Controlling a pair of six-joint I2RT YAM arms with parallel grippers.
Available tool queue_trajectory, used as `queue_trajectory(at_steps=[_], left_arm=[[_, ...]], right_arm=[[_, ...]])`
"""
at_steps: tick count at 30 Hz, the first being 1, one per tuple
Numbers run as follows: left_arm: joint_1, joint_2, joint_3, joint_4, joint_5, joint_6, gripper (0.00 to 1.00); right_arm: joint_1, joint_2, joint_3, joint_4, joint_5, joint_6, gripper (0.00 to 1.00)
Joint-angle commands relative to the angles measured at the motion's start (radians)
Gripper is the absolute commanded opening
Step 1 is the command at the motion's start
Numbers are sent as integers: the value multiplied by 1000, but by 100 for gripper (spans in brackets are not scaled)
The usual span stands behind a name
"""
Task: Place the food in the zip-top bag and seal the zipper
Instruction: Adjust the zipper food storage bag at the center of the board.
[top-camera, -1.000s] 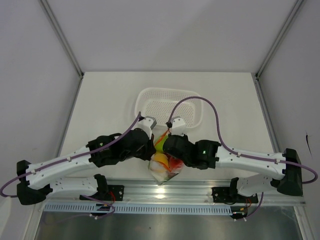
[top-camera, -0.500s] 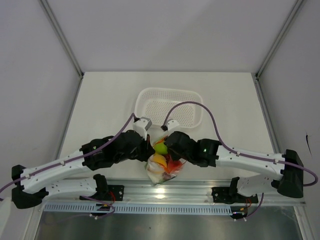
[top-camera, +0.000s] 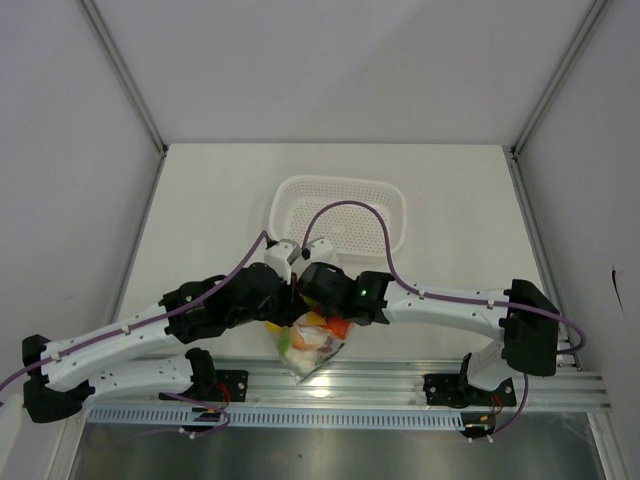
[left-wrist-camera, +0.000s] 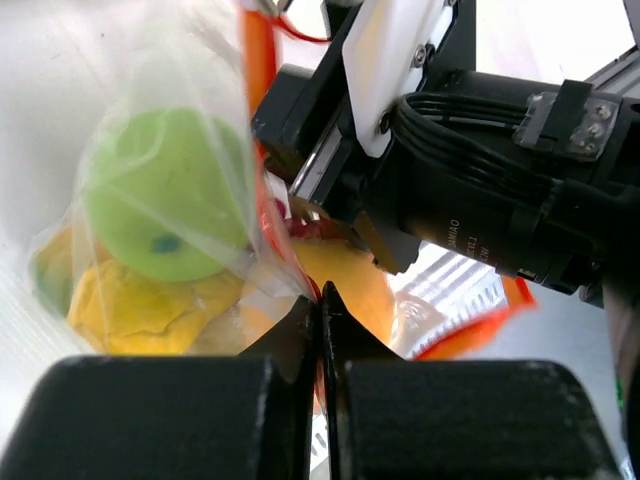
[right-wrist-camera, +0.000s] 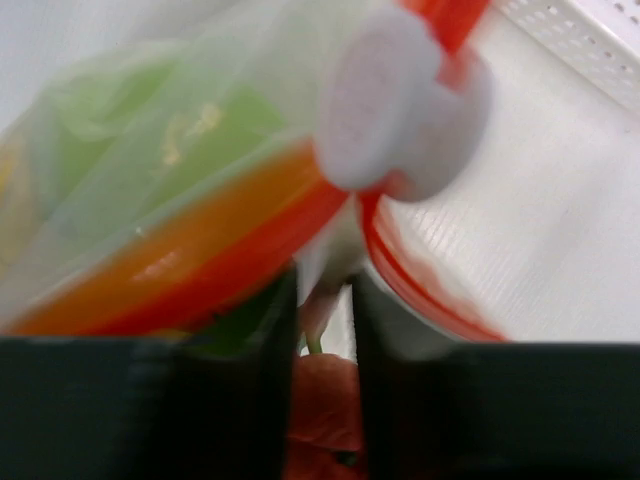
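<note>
The clear zip-top bag (top-camera: 312, 347) hangs between my two grippers near the table's front edge, holding the food. In the left wrist view I see a green apple (left-wrist-camera: 165, 195), a yellow lemon (left-wrist-camera: 150, 305) and orange pieces inside it. My left gripper (top-camera: 288, 290) is shut on the bag's mouth edge, its tips (left-wrist-camera: 320, 295) pinching the red-orange zipper (left-wrist-camera: 257, 60). My right gripper (top-camera: 312, 284) sits right beside it, its jaws (right-wrist-camera: 325, 290) opening at the zipper strip (right-wrist-camera: 200, 250) below a white slider (right-wrist-camera: 385, 100). The bag's mouth is hidden under the grippers.
The white perforated basket (top-camera: 340, 205) stands just behind the grippers, with nothing seen in it; its rim shows in the right wrist view (right-wrist-camera: 590, 40). A metal rail (top-camera: 330, 385) runs along the table's near edge under the bag. Purple cables loop over both wrists.
My right gripper has slid left along the bag's mouth toward the left gripper. The bag has swung left and a little lower. The left arm has shifted slightly.
</note>
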Motion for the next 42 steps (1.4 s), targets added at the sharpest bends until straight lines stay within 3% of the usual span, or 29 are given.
queue_trajectory(at_steps=[1, 5, 15, 22, 27, 31, 42], left_arm=[[-14, -6, 15, 113, 49, 10, 1], [-12, -11, 17, 102, 35, 14, 1], [-5, -14, 32, 77, 15, 20, 1], [-3, -22, 40, 62, 14, 26, 0], [-3, -32, 38, 61, 23, 37, 1], [-3, -31, 47, 50, 21, 39, 1], [-3, -3, 60, 59, 37, 45, 1]], right_arm=[[9, -21, -21, 10, 8, 28, 36], [6, -121, -22, -8, -9, 22, 50], [5, -346, 24, -123, -83, 48, 57], [-27, -478, 25, -206, -28, 25, 64], [-188, -474, -23, -205, -138, -13, 65], [-341, -454, -74, -182, -369, -52, 65], [-365, -463, -225, -105, -621, -50, 61]])
